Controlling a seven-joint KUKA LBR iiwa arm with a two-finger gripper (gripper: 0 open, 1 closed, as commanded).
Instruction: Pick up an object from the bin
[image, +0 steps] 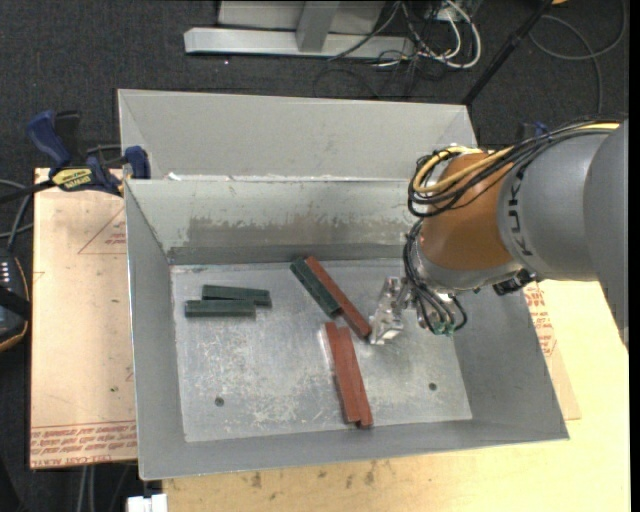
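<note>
Now the gripper (385, 326) sits beside the upper red-brown bar (345, 305).

My grey arm (570, 200) stretched in from the right edge of the frame, orange wrist cover (462, 228) right of centre, black and yellow cables (438, 178) looped over it, my gripper (385, 322) angled down-left, just right of centre
</note>
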